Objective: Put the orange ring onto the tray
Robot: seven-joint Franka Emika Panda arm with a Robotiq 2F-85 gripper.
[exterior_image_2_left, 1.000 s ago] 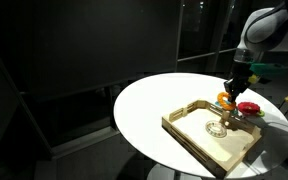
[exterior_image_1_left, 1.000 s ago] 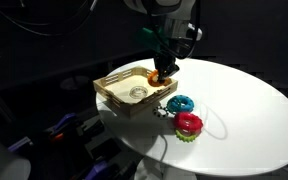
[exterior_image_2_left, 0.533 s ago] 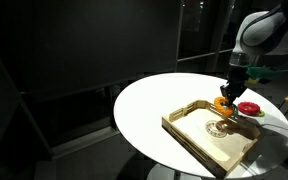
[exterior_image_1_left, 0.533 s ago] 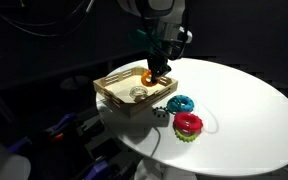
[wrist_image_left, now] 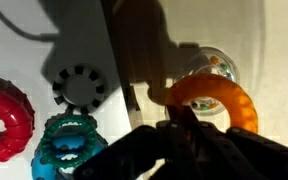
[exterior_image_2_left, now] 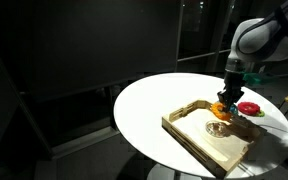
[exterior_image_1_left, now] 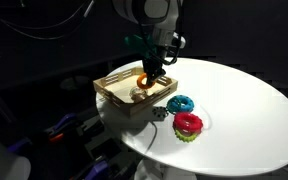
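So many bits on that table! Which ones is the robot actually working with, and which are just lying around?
Part of the job:
- orange ring, held by the gripper over the tray
- tray, the light wooden one

Just lying about:
- blue ring, on the white table beside the tray
- red ring, next to the blue one
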